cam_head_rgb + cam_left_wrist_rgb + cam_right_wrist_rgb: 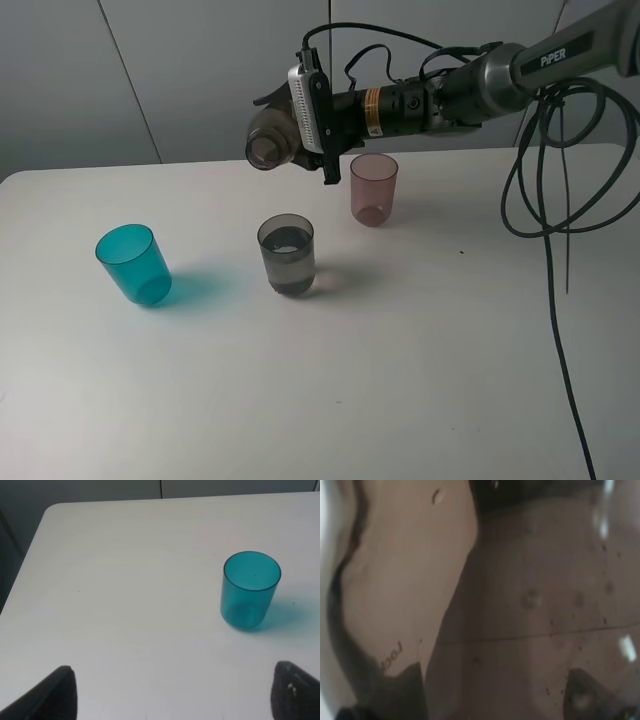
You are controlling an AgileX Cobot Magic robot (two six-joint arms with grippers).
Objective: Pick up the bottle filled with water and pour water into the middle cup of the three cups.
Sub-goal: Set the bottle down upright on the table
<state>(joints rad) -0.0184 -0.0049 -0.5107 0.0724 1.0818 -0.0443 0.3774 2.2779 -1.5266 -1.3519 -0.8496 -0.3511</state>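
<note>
Tilted bottle (268, 140) above middle cup (287, 258)

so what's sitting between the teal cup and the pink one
The smoky grey middle cup stands upright between the teal cup and the pink cup, touching neither. The exterior high view shows this.

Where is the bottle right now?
In the high view, the bottle is held tipped in mid-air above the grey cup, just left of the pink cup.
</note>
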